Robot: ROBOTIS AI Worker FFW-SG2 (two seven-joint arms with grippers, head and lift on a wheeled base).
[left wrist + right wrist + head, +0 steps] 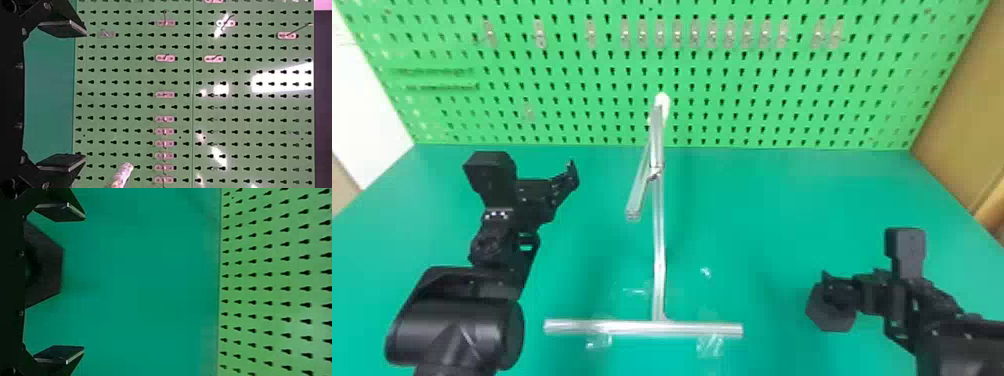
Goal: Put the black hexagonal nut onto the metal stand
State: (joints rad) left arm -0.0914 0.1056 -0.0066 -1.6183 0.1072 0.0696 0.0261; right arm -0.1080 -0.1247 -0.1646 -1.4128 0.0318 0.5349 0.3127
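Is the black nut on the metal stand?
No, the black hexagonal nut is apart from the metal stand, over on the robot's right side.

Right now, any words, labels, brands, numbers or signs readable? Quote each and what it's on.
No readable text on the nut, metal stand or green pegboard.
Pale marks on the left arm: too small to tell whether they're print.

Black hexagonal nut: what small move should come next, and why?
Probably ease the right pincer back and lower it around the black hexagonal nut before closing: the fingers stand open with nothing between their tips, and in the right wrist view the nut is partly hidden by the pincer's body, short of the fingertips.
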